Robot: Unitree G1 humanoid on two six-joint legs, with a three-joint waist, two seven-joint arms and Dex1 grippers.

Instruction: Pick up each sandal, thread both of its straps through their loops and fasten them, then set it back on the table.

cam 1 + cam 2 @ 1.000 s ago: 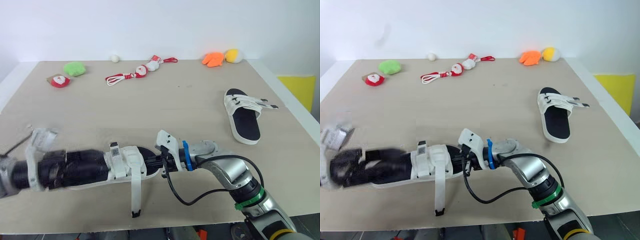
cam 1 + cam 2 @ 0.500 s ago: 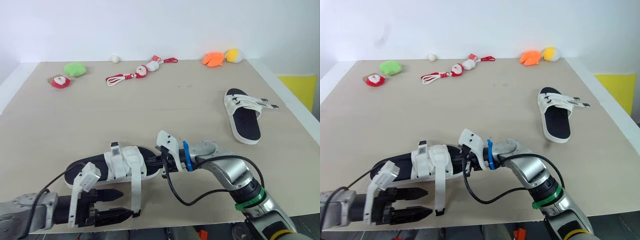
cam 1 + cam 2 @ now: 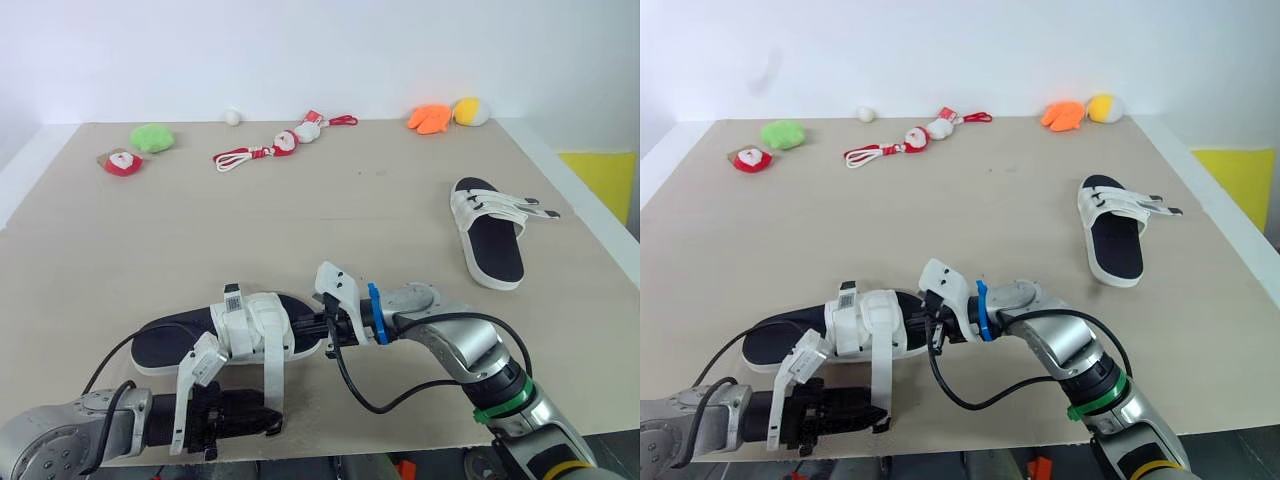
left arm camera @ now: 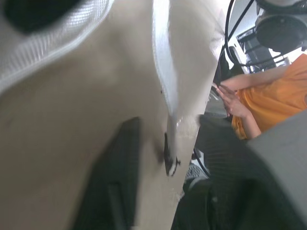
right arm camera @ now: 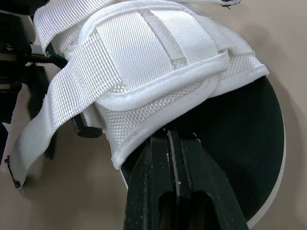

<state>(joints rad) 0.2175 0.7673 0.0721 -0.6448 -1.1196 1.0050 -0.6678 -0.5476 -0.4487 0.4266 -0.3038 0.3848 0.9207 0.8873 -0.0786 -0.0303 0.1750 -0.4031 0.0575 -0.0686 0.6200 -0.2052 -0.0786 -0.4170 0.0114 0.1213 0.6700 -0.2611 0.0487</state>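
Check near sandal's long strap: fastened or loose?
Loose. The strap trails free from the near sandal toward the robot, its dark tip beside the left gripper, not folded back onto the upper.

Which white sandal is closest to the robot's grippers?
The near sandal at the front edge of the table: the right gripper is at one end, the left gripper by its hanging strap. The other sandal lies apart.

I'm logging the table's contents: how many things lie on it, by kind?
Sandals: 2, near sandal, far sandal
Red-and-white toys: 3, lone toy, corded toy, second corded toy
Plain soft toys: 3, green toy, orange toy, yellow toy
White ball: 1
Total: 9
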